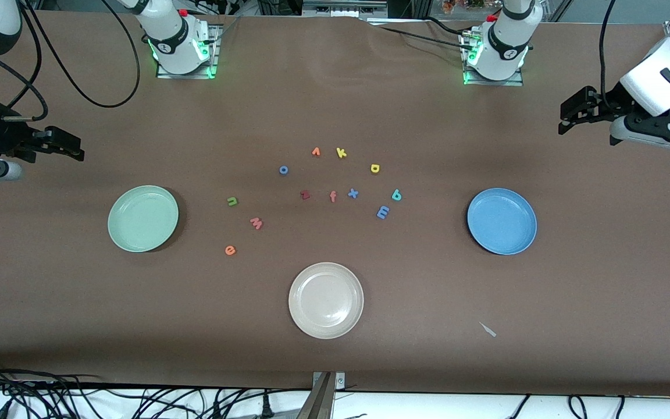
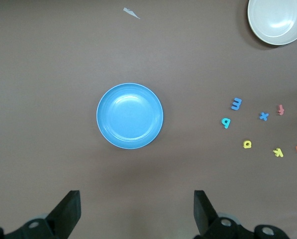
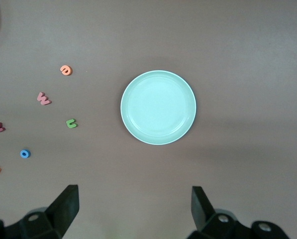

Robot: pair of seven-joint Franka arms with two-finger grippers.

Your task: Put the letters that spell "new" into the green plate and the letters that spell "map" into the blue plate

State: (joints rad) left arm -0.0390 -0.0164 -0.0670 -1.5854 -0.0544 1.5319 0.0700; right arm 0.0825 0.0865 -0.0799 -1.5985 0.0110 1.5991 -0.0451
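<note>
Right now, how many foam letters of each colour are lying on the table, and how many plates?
Blue letters: 3 (o, x, m)
Yellow: 2 (k, a)
Orange: 2 (v, e)
Teal: 1 (p)
Green: 1 (n)
Dark red: 1 (z)
Pink: 2 (f, w)
Plates: 3 (green, blue, beige)
Total: 12 letters, 3 plates, 15 things.

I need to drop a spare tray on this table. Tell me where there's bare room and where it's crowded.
Bare: the stretch between the green plate and the table's edge, and between the beige-white plate and the blue plate, save a small grey scrap. Crowded: the middle, where foam letters scatter from the orange e to the blue m. The open left gripper and right gripper wait at the ends.
</note>
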